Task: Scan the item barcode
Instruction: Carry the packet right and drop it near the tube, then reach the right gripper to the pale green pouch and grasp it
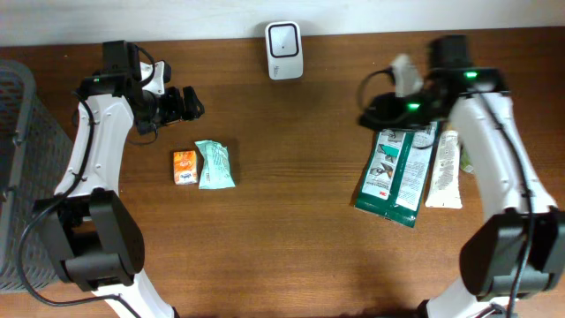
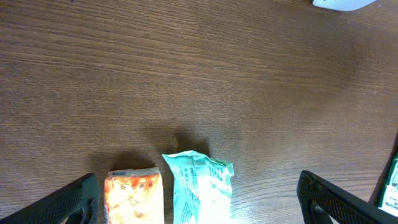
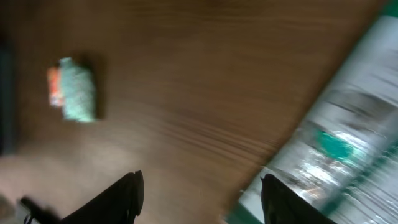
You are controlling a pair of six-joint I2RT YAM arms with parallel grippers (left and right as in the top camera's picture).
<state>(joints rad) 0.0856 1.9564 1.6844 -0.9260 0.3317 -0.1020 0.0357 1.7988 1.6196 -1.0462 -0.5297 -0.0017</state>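
- Nearest you, toward the right edge of the table, the green-and-white pouch lay flat with its printed face up. Its long side ran away from you.
- A narrow white packet lay just beside the pouch, on the side nearer the right edge.
- Left of the table's middle, a small orange packet and a mint-green packet lay side by side, touching.
- At the left edge stood a grey mesh basket, well apart from everything else.
- Your left gripper hung just beyond the two small packets, on their far side. Its jaws were spread fully and gripped nothing, and the wrist view showed both packets below, between the fingers.
- Your right gripper hung over the far end of the pouch. Its fingers were parted with only bare wood between them, so it gripped nothing. That wrist view was blurred, and you could not tell whether a finger touched the pouch.
- Farthest from you, at the middle of the far edge, stood the white barcode scanner, well apart from every item.
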